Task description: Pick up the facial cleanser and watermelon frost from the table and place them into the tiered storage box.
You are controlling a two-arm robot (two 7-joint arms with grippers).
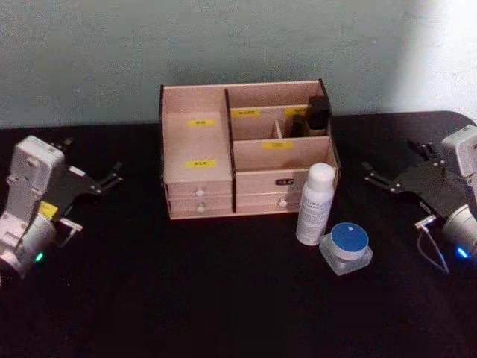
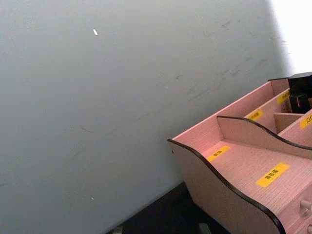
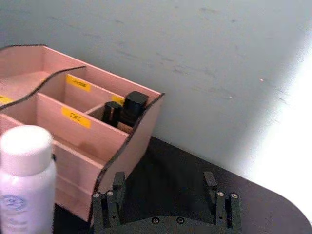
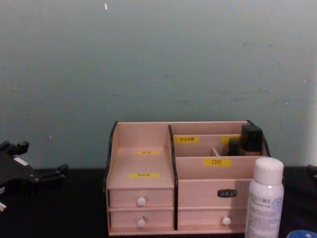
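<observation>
Head view, left to right: well left of the box, the left gripper (image 1: 112, 174) rests low over the black bench (image 1: 223, 306), jaws spread and holding nothing; I would leave it parked. At centre stands the pale wooden tiered storage box (image 1: 195, 101) with dark edge trim, yellow labels and white-knobbed drawers. Its right rear compartment holds black cosmetic containers (image 1: 318, 113), while its left tiers and right front tray are bare.

Close before the box's right front corner stands the tall white cylindrical plastic bottle (image 1: 315, 203), upright, which I take for the facial cleanser; whether it touches the box I cannot tell. Just beside it, farther out from the box's front, sits the squat clear jar with a blue round lid (image 1: 347, 246), likely the watermelon frost. Well right of the box hangs the right gripper (image 1: 370, 173), jaws wide apart and empty.

It is the nearer arm, so it should work. Take the jar first, since it blocks a side approach to the bottle. Close squarely across it, then lift straight up above the box's front wall before carrying it inward, so the bottle is not tipped.
</observation>
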